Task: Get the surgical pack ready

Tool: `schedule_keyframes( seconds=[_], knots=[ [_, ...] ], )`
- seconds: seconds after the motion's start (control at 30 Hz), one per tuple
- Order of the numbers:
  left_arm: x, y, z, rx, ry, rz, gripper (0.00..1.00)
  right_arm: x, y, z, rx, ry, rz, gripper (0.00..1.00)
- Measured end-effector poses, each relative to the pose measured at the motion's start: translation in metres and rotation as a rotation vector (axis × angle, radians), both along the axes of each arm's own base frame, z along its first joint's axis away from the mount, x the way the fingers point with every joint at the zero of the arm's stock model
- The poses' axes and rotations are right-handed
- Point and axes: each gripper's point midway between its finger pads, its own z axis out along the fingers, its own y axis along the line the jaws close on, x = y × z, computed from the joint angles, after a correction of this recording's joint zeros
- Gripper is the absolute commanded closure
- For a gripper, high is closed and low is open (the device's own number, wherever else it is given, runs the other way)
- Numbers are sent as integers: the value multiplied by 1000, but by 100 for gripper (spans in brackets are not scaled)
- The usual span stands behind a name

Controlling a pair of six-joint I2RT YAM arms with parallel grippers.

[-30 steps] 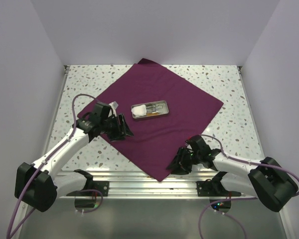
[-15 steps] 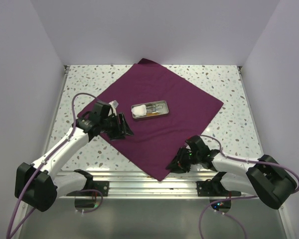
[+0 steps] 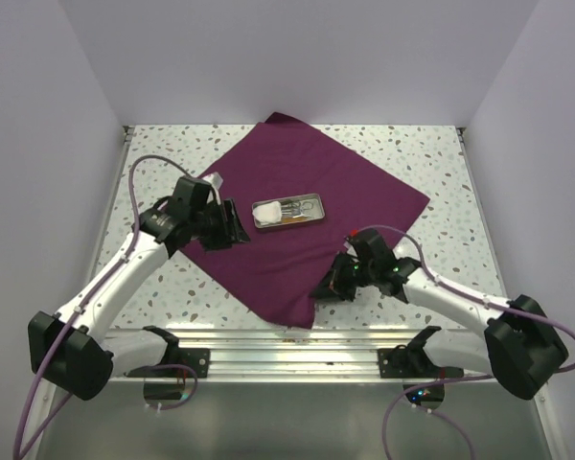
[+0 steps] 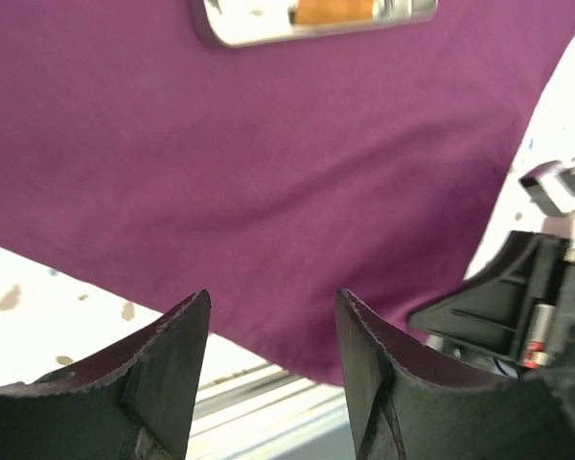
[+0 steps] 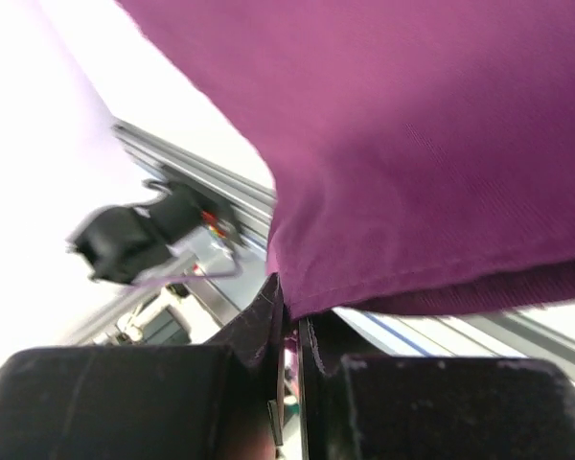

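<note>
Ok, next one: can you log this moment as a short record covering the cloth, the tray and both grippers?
cloth: maroon cloth spread on the speckled table, near edge raised
tray: metal tray on the cloth's middle
tray contents: white gauze at its left end, steel instruments beside it
left gripper: open, empty, over the cloth's left part
right gripper: shut, pinching the cloth's near edge
fold: not yet made

The left arm (image 3: pixel 125 278) and right arm (image 3: pixel 455 302) are white tubes with black joints. Thin purple cables (image 3: pixel 131 187) loop along them. The left tool (image 3: pixel 235 230) and right tool (image 3: pixel 324 287) are black.
</note>
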Motion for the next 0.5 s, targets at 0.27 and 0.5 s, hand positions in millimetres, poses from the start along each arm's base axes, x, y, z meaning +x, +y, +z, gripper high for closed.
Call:
schedule_keyframes(
  seconds=[0.27, 0.5],
  knots=[
    [34, 46, 25, 83, -92, 118, 41, 109, 9, 44, 12, -80, -70, 100],
    [50, 66, 3, 141, -36, 134, 42, 225, 21, 69, 10, -148, -93, 100]
  ],
)
